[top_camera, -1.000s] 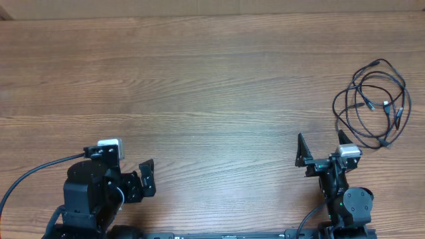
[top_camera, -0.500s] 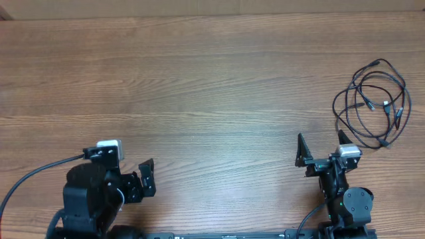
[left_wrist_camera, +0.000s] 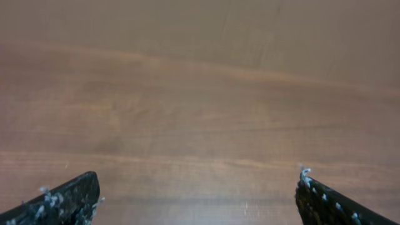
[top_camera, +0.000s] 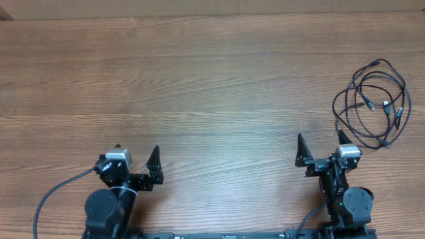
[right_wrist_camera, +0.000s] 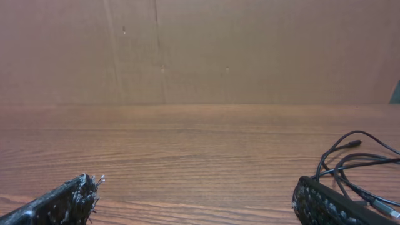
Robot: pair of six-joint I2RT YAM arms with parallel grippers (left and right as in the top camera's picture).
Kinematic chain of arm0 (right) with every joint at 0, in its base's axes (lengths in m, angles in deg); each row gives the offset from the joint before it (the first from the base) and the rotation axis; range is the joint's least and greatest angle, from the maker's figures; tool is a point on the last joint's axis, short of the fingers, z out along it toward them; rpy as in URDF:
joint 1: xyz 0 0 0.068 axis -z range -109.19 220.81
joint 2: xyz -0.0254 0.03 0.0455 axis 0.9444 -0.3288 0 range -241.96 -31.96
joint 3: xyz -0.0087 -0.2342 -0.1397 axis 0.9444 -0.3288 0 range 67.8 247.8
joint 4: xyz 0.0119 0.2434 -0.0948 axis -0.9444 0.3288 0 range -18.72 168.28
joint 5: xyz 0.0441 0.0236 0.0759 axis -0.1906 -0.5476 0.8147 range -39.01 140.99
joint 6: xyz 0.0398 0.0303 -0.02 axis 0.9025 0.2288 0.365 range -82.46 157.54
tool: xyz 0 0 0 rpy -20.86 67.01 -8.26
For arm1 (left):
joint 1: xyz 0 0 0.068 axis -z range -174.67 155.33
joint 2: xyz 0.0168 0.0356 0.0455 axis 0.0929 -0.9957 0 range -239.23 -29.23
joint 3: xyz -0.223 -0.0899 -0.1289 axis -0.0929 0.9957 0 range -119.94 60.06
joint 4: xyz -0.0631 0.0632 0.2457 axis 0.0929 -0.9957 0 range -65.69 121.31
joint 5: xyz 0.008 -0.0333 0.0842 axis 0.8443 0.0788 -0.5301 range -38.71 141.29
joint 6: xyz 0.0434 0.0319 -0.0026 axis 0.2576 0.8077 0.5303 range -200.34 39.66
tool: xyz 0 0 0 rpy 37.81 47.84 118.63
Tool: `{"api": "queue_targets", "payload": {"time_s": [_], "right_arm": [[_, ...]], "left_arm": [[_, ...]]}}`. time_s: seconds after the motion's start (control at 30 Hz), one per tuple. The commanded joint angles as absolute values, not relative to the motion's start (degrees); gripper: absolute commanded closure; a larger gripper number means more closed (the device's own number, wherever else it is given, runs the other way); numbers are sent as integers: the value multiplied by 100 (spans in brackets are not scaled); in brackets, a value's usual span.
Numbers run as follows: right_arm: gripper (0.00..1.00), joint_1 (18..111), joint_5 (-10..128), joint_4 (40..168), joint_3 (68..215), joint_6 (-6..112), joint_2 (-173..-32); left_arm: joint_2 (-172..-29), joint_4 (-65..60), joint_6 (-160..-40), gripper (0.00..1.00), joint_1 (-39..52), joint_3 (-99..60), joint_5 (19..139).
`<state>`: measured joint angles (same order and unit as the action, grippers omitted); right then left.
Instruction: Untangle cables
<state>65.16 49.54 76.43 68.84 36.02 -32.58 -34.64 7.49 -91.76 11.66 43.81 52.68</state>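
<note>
The cables (top_camera: 372, 99) are thin black cords lying in loose, overlapping loops with small plug ends at the far right of the wooden table. Part of them shows at the right of the right wrist view (right_wrist_camera: 354, 144), just beyond my right finger. My right gripper (top_camera: 320, 141) is open and empty, near the front edge, left of and nearer than the cables; its jaws stand wide apart in its wrist view (right_wrist_camera: 194, 201). My left gripper (top_camera: 136, 158) is open and empty at the front left, far from the cables. Its wrist view (left_wrist_camera: 197, 201) shows only bare wood and the cardboard wall.
The wooden table (top_camera: 199, 86) spans the whole overhead view. A brown cardboard wall (right_wrist_camera: 200, 50) stands along its far edge. Both arm bases sit at the front edge, with a black cable trailing from the left arm (top_camera: 60, 192).
My left arm has swung round and moved right. Its gripper pointed more steeply down before and now points toward the far edge, jaws spread. The right arm and the cables have not moved.
</note>
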Motion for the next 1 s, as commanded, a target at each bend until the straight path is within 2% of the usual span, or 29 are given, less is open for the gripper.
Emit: {"api": "queue_targets", "payload": {"time_s": [0.0, 0.27, 0.43, 0.63, 0.97], "right_arm": [[0, 6542, 4978, 7610, 6827, 3593, -3212], [0, 6542, 4978, 7610, 6827, 3593, -3212], [0, 6542, 4978, 7610, 6827, 3595, -3212], [0, 6542, 4978, 7610, 6827, 3593, -3212], [0, 6542, 4978, 7610, 6827, 3593, -3212]], "left_arm": [[-3088, 1422, -9060, 1, 1129, 4923, 5123], [-2942, 3945, -8321, 0, 1120, 5990, 4903], [-2942, 3735, -7725, 0, 1096, 5979, 4953], [-2942, 2673, -7663, 0, 1096, 5981, 5224], [-2944, 2686, -7475, 1, 1096, 5979, 5237]]}}
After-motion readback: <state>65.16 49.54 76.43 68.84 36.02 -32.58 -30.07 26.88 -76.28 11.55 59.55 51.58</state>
